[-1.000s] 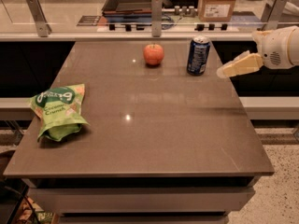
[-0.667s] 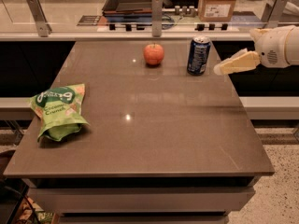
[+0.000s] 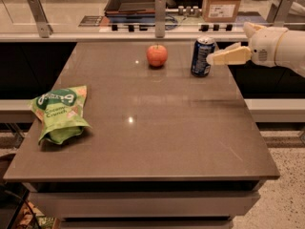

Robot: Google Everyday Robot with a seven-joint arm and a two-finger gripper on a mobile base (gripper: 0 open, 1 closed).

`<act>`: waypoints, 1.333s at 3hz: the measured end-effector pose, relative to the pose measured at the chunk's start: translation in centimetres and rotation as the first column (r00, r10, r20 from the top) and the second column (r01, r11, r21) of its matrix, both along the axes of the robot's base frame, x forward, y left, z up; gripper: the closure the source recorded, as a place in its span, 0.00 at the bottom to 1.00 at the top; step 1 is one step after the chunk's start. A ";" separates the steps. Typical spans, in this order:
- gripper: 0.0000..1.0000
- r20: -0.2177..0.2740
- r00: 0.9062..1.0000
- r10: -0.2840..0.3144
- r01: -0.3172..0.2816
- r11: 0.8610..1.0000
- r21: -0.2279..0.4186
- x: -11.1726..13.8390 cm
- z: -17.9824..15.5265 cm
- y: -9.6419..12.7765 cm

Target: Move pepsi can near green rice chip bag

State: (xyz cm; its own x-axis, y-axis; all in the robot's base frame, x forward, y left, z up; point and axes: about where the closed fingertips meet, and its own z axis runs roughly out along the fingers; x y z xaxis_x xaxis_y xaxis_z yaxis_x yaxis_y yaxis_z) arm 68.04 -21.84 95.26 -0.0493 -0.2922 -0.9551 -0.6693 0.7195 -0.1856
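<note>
We see one arm [image 3: 291, 51], and it enters the view from the right edge, in the upper part of the scene. Only its last section shows; the edge cuts off the rest. This section is white and rounded, and it lies almost level. At its left end we find a white housing [image 3: 267, 44], with a small patch of dark dots on the side that faces us. From this housing the gripper [image 3: 224, 57] reaches out to the left. The gripper is cream-coloured and nearly horizontal, with its tip a little lower than its root. It is held well above the table top, well to the right of the middle of the view.
</note>
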 end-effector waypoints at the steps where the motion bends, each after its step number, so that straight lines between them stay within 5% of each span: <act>1: 0.00 0.011 0.999 0.035 -0.035 0.998 0.061 1.5 -0.3 1.7; 4: 0.00 -0.015 0.997 0.070 -0.067 0.985 0.158 5.1 -4.3 4.2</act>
